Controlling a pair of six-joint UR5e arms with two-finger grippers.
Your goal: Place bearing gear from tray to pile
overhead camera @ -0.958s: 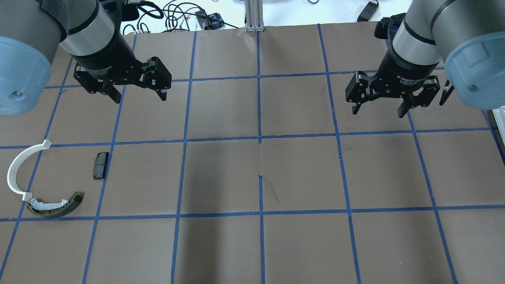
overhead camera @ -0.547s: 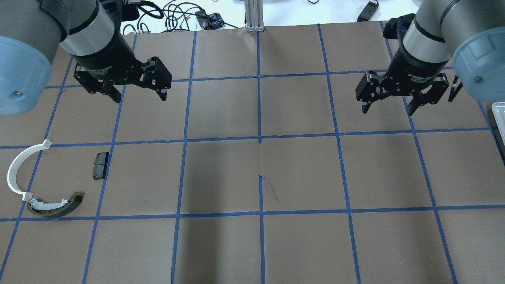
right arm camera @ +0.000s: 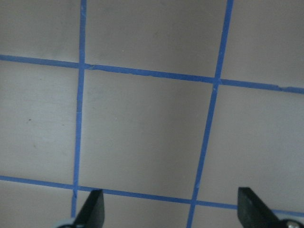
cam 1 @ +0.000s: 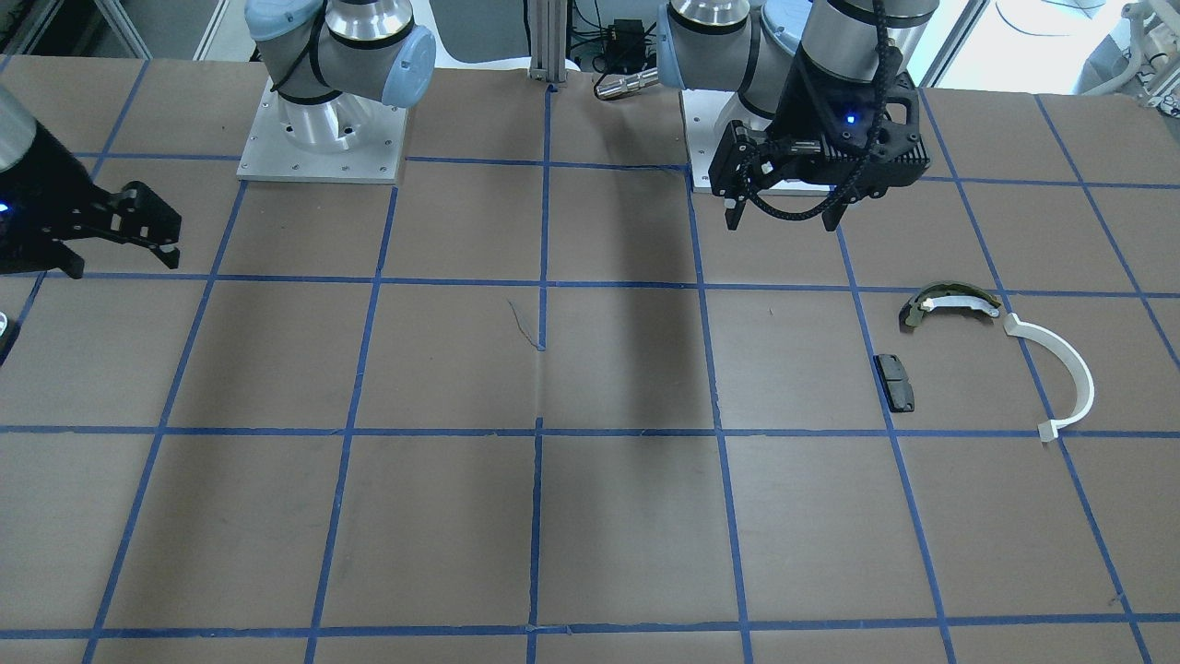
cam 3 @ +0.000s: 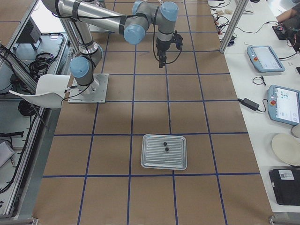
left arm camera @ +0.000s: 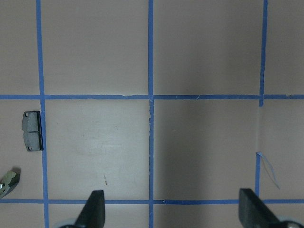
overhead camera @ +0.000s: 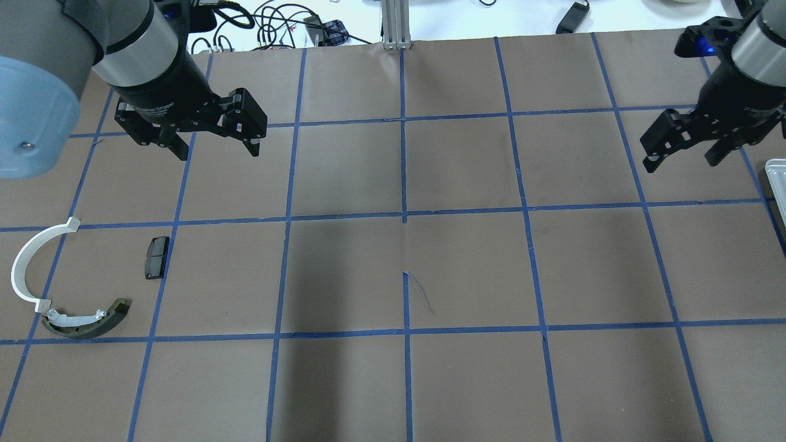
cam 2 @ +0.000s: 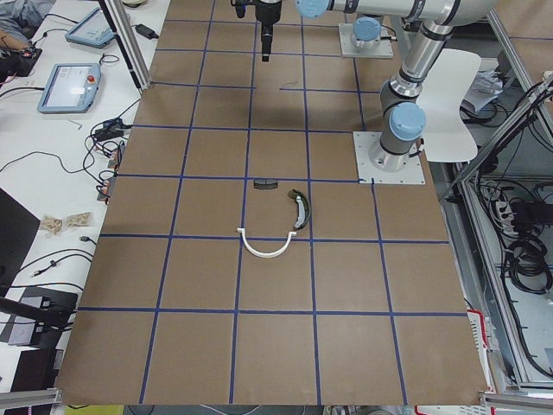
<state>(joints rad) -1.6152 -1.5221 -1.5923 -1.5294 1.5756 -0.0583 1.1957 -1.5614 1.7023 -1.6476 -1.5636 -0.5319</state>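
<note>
- Step, as I judge it: approach to the pick. Nothing is held yet.
- Right hand [overhead camera: 678, 164]: fingers apart, empty. It hangs over bare worktop [overhead camera: 466, 270], short of the tray corner at the overhead view's right edge.
- Left hand [overhead camera: 219, 153]: fingers apart, empty. It hangs above the worktop on the pile's side, about as far out from the robot as the pad [overhead camera: 156, 258].
- Tray [cam 3: 154, 158] sits at the robot's right end of the worktop. It holds two small dark parts, one [cam 3: 164, 143] just beside the other [cam 3: 167, 149]. They are too small to tell which is the bearing gear.
- Pile [cam 2: 266, 252] lies at the opposite end, well apart from the tray. It comprises a white arc [overhead camera: 24, 258], a brake shoe [overhead camera: 86, 322] nearly touching the arc's end, and the pad off to one side.
- Next move, judged: bring the right hand over the tray, centre it on the gear, then lower it with fingers apart and close.
- Risks: the neighbouring part is close enough to be nudged or caught, and the tray's ribbed floor may let a small part slip.
- The carry then spans the whole worktop, where the left hand hangs near the likely path.
- Cables lie beyond the far edge, out of the way.
</note>
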